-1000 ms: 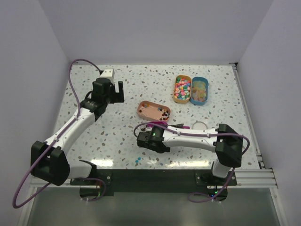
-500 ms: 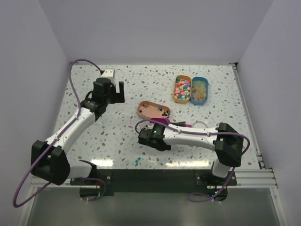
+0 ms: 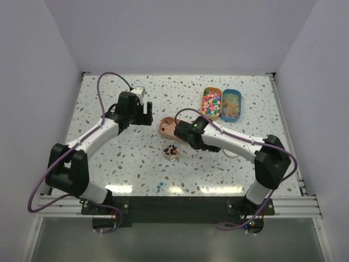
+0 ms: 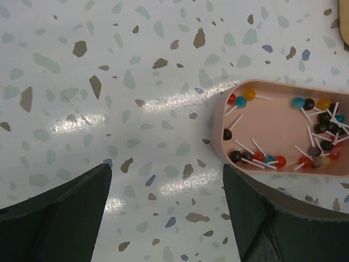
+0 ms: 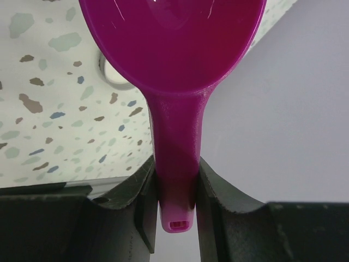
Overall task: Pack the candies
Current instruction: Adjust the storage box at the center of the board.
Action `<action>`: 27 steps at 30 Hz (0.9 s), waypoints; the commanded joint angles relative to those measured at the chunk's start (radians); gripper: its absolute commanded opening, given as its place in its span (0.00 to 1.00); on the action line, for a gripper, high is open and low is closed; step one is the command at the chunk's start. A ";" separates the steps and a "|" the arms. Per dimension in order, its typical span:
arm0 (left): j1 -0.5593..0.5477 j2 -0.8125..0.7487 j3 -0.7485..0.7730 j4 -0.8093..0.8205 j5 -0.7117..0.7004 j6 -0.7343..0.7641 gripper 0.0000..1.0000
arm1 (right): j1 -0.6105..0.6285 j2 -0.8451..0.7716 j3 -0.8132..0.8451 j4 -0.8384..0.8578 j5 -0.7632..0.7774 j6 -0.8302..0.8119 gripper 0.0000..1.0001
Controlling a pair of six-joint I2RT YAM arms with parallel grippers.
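The candies (image 4: 322, 117) are tiny dark, red and blue pieces on white sticks, lying in a pink tray (image 4: 221, 123). From above, the pink tray (image 3: 167, 123) is mid-table, and a small clear cup (image 3: 172, 148) holding more dark candies stands just in front of it. My left gripper (image 3: 148, 115) hovers open just left of the tray. In its wrist view the left gripper (image 4: 166, 170) has only bare table between its fingers. My right gripper (image 3: 182, 134) is at the tray's right end. The right gripper (image 5: 175, 169) is shut on the handle of a purple scoop (image 5: 174, 49).
At the back right stand an orange tray (image 3: 204, 111) of bright pastel candies and a blue tray (image 3: 240, 101) of tan ones. A white round lid lies on the table under the right arm. One blue piece (image 3: 159, 186) lies loose near the front edge.
My right arm swung from the front middle up to the pink tray, uncovering the small cup of dark candies. My left gripper moved right toward the tray and narrowed slightly.
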 commanded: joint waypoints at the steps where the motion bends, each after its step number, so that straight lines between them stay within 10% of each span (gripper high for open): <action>1: 0.000 0.088 0.077 0.015 0.118 -0.001 0.87 | -0.040 -0.077 -0.006 0.074 -0.100 0.027 0.00; 18: -0.076 0.449 0.305 -0.079 0.209 0.004 0.64 | -0.093 -0.173 -0.170 0.272 -0.172 -0.016 0.00; 27: -0.071 0.509 0.324 -0.062 0.261 0.010 0.12 | -0.095 -0.188 -0.181 0.280 -0.174 -0.016 0.00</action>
